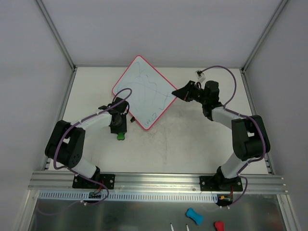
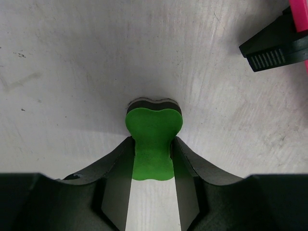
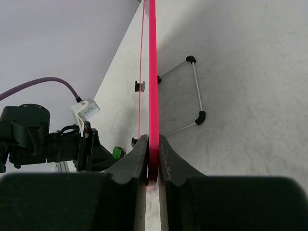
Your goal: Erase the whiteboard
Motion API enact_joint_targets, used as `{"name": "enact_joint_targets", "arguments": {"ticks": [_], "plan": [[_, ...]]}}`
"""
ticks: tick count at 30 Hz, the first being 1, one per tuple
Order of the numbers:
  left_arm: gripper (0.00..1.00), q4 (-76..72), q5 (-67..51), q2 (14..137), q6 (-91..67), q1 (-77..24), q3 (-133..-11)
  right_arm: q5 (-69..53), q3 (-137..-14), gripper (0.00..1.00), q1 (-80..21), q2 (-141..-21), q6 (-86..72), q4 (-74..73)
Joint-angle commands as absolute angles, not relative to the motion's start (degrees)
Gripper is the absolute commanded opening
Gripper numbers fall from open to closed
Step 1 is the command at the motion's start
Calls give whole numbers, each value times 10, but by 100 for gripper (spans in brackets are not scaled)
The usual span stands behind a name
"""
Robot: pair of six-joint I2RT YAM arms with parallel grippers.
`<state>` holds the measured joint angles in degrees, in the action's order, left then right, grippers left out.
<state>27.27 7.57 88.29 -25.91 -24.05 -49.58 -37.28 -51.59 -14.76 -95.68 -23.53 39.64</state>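
**benchrat:** Status on the whiteboard [image 1: 144, 91] job, anyone? Looks to me like no wiping is done yet. It sits turned like a diamond, and pen marks [image 1: 155, 89] run all over its face.

**yam_fan:** Agreed, I'd call this the grab-and-brace step. The right tool [image 3: 153, 144] is clamped on the board's right corner. From its wrist view the pink rim [image 3: 153, 57] runs straight between both fingers with no gap, so that arm is pinning the board.

**benchrat:** And the other one?

**yam_fan:** The left tool [image 2: 152, 142] is just beside the board's near-left edge, off the board and over the table [image 2: 72, 72]. Its fingers are squeezed in on the waist of the green eraser [image 2: 153, 122], one on each side. Looks like a firm hold. Can't tell if the eraser is lifted or resting down, though.

**benchrat:** So what's the next move?

**yam_fan:** My guess is it carries the eraser over the rim onto the board's face, then sweeps across the marks. It has to clear the rim and the black clip [image 2: 274, 50] on that edge. It also has to press lightly enough that the board doesn't twist out of the right tool's pinch. Some marks reach toward the board's right corner, so the arms could crowd each other there.
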Motion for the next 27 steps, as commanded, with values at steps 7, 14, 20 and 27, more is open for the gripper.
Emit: {"name": "enact_joint_targets", "arguments": {"ticks": [7,14,20,27], "plan": [[17,272,69,881,-253,-245,-497,-377,-529,0,-149,-963,-202,402],[0,259,84,838,-271,-244,-487,-381,-529,6,-149,-962,-197,402],[0,216,46,776,-274,-227,-464,-381,-528,1,-149,-961,-197,402],[0,106,-92,693,-293,-121,-409,-380,-527,0,-149,-960,-196,401]]}}
